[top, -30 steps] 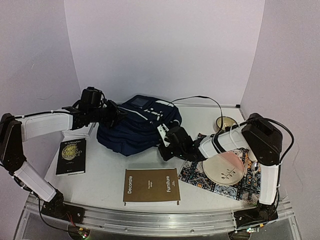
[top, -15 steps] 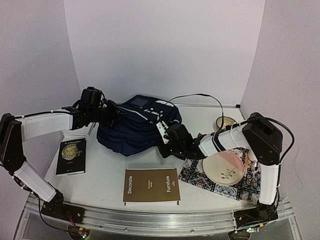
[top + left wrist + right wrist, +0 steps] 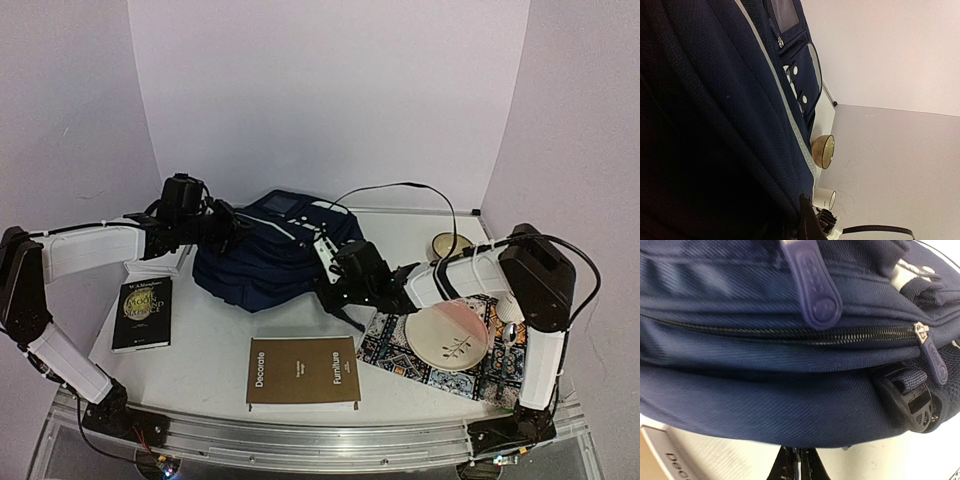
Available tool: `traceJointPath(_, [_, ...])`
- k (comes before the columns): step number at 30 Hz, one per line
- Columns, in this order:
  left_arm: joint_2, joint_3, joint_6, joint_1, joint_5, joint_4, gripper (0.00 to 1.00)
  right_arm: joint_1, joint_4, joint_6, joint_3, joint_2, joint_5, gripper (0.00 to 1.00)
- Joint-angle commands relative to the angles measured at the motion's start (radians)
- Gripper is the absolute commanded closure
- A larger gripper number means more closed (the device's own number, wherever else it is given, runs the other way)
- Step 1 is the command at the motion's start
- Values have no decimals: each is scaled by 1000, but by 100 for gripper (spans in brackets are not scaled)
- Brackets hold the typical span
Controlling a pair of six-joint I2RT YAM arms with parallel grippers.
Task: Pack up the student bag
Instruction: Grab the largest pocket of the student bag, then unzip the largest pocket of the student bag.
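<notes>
The student bag [image 3: 270, 255], dark navy with white trim, lies at the back middle of the table. It fills the left wrist view [image 3: 715, 100] and the right wrist view [image 3: 790, 390]. My left gripper [image 3: 238, 228] is at the bag's left side, shut with a fold of navy fabric pressed against its dark finger [image 3: 807, 220]. My right gripper [image 3: 335, 290] sits at the bag's near right edge. Its fingers [image 3: 787, 467] stand shut under the bulging lower seam, with a thin blue sliver pinched between them. The closed main zip [image 3: 790, 335] and a black buckle [image 3: 907, 400] show above.
A brown book [image 3: 303, 370] lies front middle and a black book [image 3: 143, 312] at the left. A patterned mat [image 3: 390, 350] with a plate [image 3: 448, 338] lies right. A wooden bowl [image 3: 450, 245] stands back right, a white cup [image 3: 825, 198] near it.
My right gripper has shut and moved slightly up and right against the bag's near edge. The left arm and the bag have stayed put.
</notes>
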State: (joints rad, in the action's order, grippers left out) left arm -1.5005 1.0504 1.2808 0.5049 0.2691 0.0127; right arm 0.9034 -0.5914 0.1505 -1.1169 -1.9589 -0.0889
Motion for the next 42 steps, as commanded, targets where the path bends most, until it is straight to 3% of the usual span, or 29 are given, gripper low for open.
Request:
traceJointPath(1, [50,30,-13,5,18,-172,100,48,82,47,-69,70,66,100])
traceJointPath(9, [29,21,-12,10,8,-200,100,122,238,122,-263,1,118,100])
traceJointPath(24, [1,-45,19,34,-11,-291,100,178,257,190,-600,-192,240,99])
traceJointPath(27, [-19,-52,24,45,-2,-305,100,188,257,179,-631,-206,259,95])
traceJointPath(33, [2,-84,10,45,-5,-310,100,188,256,57,-506,-100,181,77])
traceJointPath(42, [13,-99,-43,44,18,-309,100,164,253,-270,-239,137,3,53])
